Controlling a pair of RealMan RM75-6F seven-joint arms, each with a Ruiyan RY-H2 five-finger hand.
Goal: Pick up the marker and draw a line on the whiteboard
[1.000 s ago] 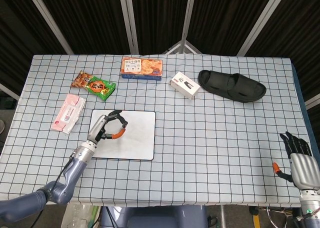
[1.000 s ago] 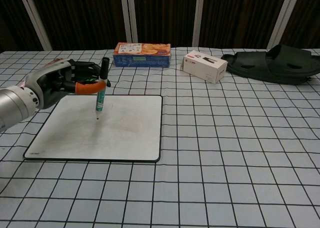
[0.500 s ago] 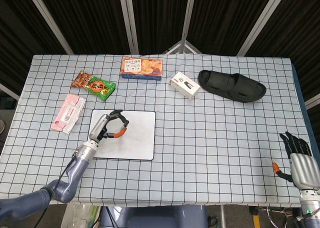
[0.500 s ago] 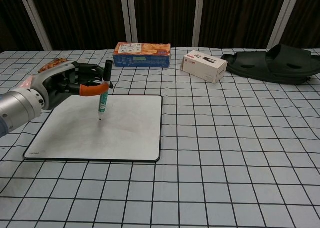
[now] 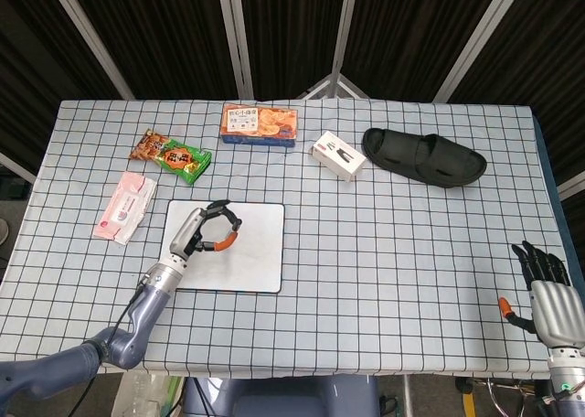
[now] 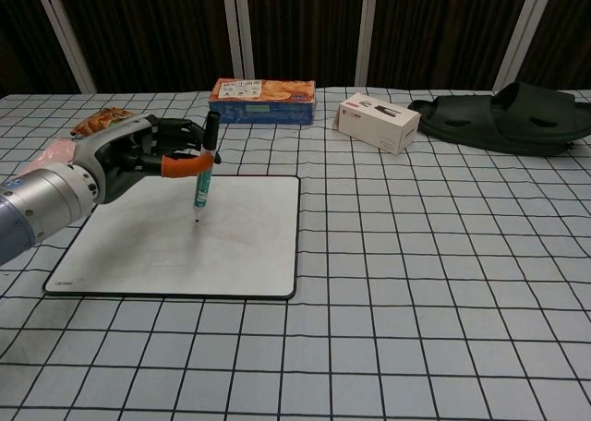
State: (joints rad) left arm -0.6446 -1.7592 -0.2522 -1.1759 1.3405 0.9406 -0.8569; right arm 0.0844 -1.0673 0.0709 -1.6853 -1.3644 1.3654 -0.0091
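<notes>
Left hand pinches the marker between orange-tipped thumb and fingers, other fingers curled around it. Marker nearly upright, black cap on top, green-labelled body, tip pointing down onto the whiteboard; tip looks to be touching or just above the surface, cannot tell which. In the head view the same left hand sits over the middle of the whiteboard, with the forearm running back toward the near left bench edge.

Whiteboard lies flat on the checkered bench, directly under the hand. No clear drawn line visible on it, only faint smudges.

Just left of the hand, off the board: pink tissue pack. Beyond the hand, further back-left: green and orange snack bag. Beyond the hand straight back: orange biscuit box. Further right of that: small white box, then black slipper, well apart from the hand.

Right hand shows only in the head view, at the near right corner of the bench edge, well apart from everything. Fingers spread, holding nothing, orange thumb tip sticking out to the side.
</notes>
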